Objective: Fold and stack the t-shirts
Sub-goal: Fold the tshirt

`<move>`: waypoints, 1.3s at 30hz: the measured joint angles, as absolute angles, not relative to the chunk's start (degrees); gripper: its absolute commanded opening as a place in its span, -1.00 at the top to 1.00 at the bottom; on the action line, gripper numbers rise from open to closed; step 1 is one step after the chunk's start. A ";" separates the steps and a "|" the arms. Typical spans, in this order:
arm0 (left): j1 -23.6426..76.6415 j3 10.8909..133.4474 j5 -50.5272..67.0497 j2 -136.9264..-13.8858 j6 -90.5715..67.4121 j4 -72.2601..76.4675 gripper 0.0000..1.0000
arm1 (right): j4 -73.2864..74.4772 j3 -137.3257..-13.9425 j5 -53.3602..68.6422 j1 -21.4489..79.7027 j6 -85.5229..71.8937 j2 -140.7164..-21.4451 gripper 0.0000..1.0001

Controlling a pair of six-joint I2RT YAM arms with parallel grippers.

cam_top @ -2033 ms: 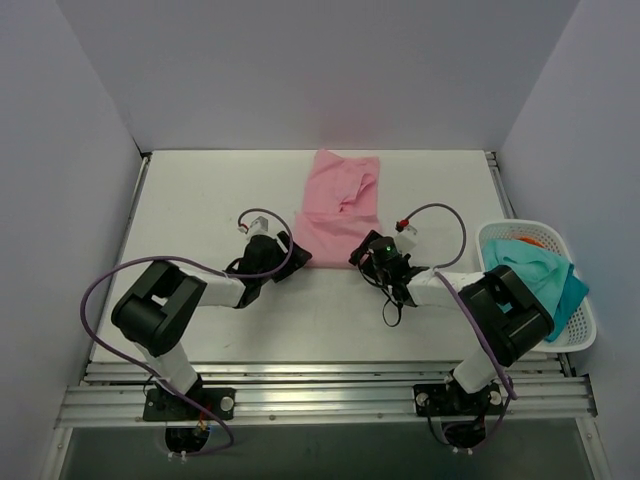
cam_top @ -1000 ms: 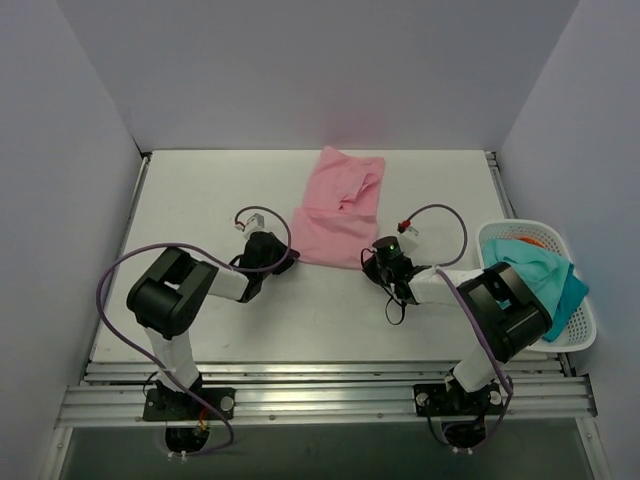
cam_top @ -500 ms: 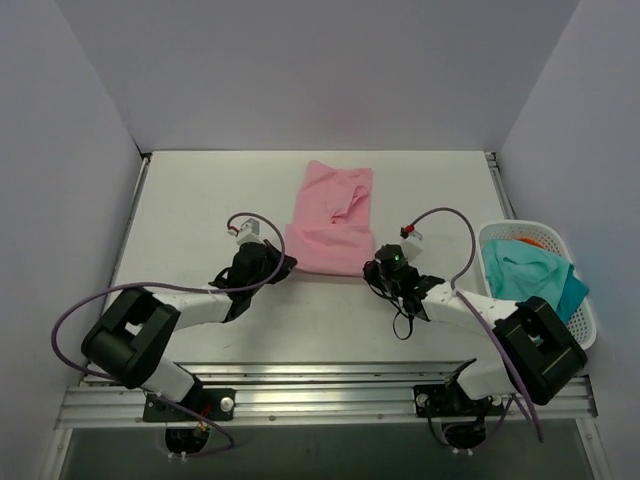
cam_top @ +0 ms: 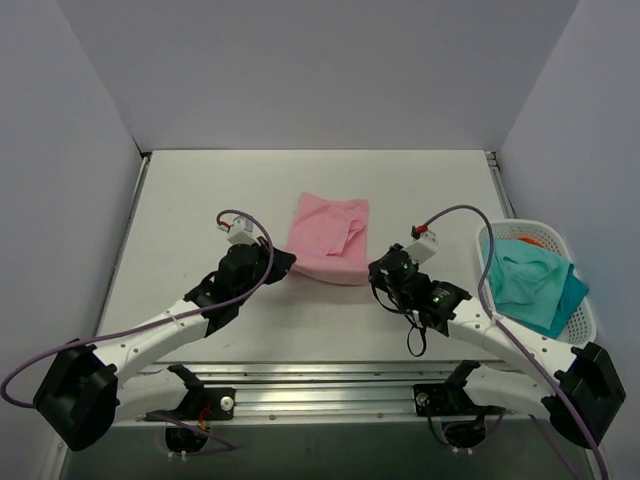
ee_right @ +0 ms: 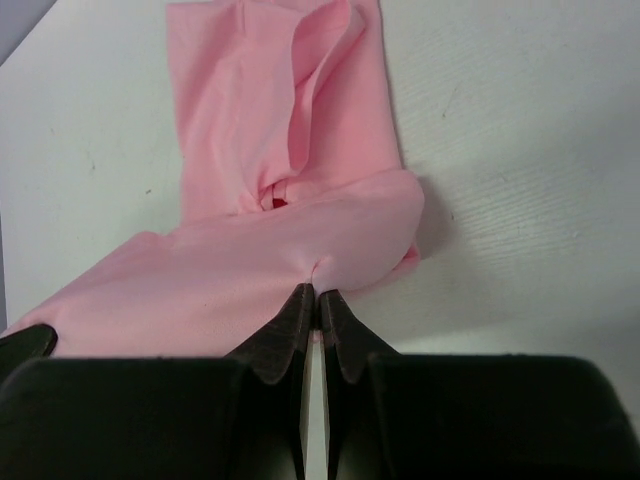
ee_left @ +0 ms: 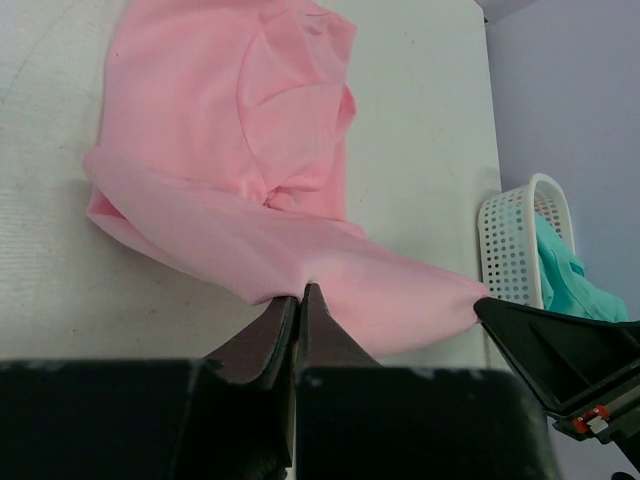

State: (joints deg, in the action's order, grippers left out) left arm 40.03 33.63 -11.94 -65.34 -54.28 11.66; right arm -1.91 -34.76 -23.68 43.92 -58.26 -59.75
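Both arms are raised and reach forward, side by side, equally near the cloth. See the left pincer (cam_top: 284, 262) and right pincer (cam_top: 377, 268), each pinched tight on a near corner of the pink t-shirt (cam_top: 328, 232). It lies mid-desk (cam_top: 190, 200), its length running away from them toward the back wall.

A white perforated basket (cam_top: 515, 225) sits at the white table's (cam_top: 200, 200) right edge.
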 measured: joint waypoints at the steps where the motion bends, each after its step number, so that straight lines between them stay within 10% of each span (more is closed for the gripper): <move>1: 40.03 34.81 -12.10 -65.49 -53.91 10.35 0.95 | -0.86 -36.27 -24.21 43.92 -58.06 -60.62 1.00; 28: 27.03 61.93 -2.90 -92.92 -47.33 7.90 0.95 | -4.49 -61.19 -16.69 28.67 -47.20 -91.57 1.00; 30: 24.51 69.52 0.32 -101.14 -46.17 8.86 0.59 | -4.29 -68.95 -14.96 25.43 -46.17 -99.13 1.00; 31: 23.16 75.99 2.20 -106.76 -45.43 8.03 0.09 | -3.62 -74.46 -13.85 23.53 -45.71 -104.36 0.16; 32: 21.80 84.25 4.82 -113.43 -44.51 7.33 -0.85 | -2.26 -81.97 -13.02 21.78 -45.21 -110.08 -0.85; 36: 17.17 121.08 11.75 -140.79 -43.18 1.56 -0.88 | -0.54 -112.64 -9.23 16.16 -41.30 -134.13 -1.00; 39: 14.33 126.26 14.02 -146.58 -42.15 -4.14 -0.88 | -1.02 -110.78 -8.47 13.61 -39.83 -137.43 -1.00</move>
State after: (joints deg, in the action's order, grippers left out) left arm 14.33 126.26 14.02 -146.58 -42.15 -4.14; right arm -1.02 -110.78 -8.47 13.61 -39.83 -137.43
